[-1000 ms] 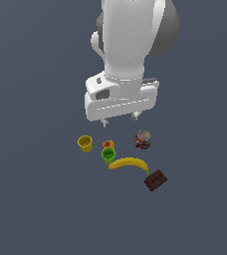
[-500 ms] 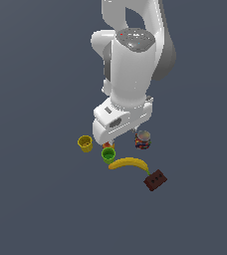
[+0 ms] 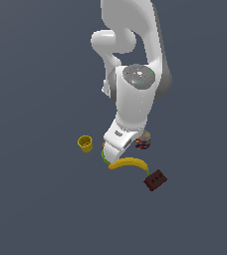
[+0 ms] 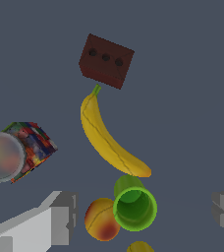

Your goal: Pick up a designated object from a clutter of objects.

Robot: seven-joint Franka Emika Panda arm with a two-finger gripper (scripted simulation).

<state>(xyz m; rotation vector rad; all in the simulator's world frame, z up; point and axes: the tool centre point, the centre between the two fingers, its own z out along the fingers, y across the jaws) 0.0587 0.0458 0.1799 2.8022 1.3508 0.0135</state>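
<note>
A: Big white arm (image 3: 135, 94) fills the exterior view, bent down over the clutter, and I'd say that posture is there to line the wrist up for a grab at the fruit.

B: Pincer (image 4: 143, 211) next. The wrist view shows 2 grey fingers (image 4: 60, 216) spread wide apart with nothing between them, so it's open and empty, straddling the green cup (image 4: 135, 207) rather than the target.

A: And the target, the banana (image 4: 106, 140), lies flat on the dark surface (image 3: 36, 209), between the green cup and the dark red-brown block (image 4: 105, 60). Its greenish stem tip points at the block, almost touching it; the far end sits just beside the green cup.

B: That crowding matters. My read: a grab at mid-length suits best, where the banana is clear of both neighbours.

A: The multicoloured can (image 4: 15, 147) lies apart to one side, silver lid facing the wrist camera. The peach-like fruit (image 4: 101, 219) touches the green cup.

B: The yellow cup (image 3: 85, 143) stands alone, well off to the exterior view's left.

A: No worktop edges or corners show, just a plain slate-grey ground and no room beyond it.
</note>
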